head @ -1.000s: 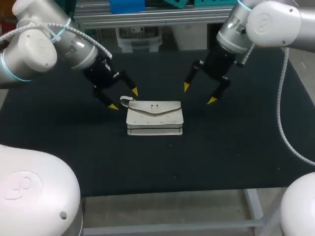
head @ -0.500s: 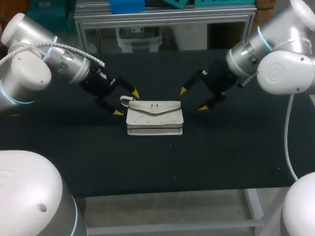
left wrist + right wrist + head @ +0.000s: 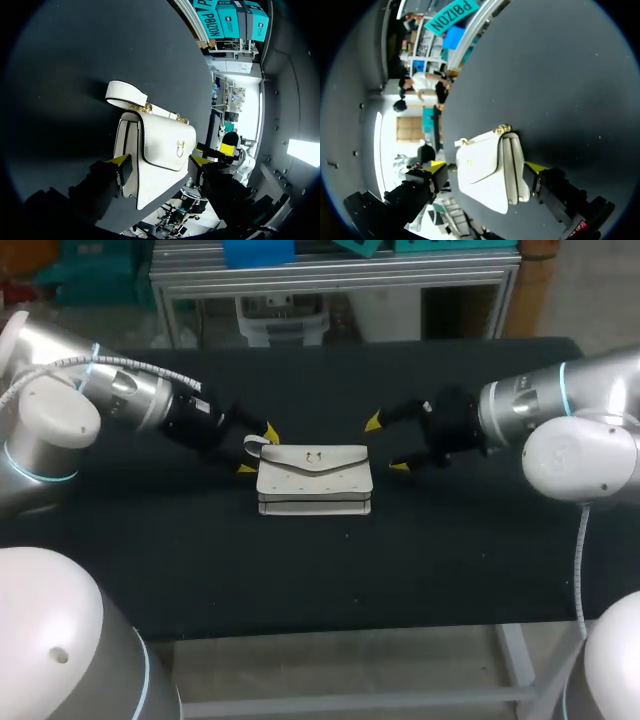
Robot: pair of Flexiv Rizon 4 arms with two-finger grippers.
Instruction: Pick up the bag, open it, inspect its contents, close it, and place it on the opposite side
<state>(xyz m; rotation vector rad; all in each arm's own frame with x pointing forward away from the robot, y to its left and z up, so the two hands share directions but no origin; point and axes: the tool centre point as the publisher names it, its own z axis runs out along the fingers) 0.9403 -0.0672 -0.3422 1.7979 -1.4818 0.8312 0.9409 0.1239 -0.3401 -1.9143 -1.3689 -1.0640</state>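
Bag sits mid-tabletop, flap shut, not yet lifted. My left hand is wide open at one end and my right hand wide open at the other. I reckon they flank it so each can pinch an end for the pickup.

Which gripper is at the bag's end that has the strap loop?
The left gripper: the white strap loop sits at that end of the bag. The right gripper faces the end without it.
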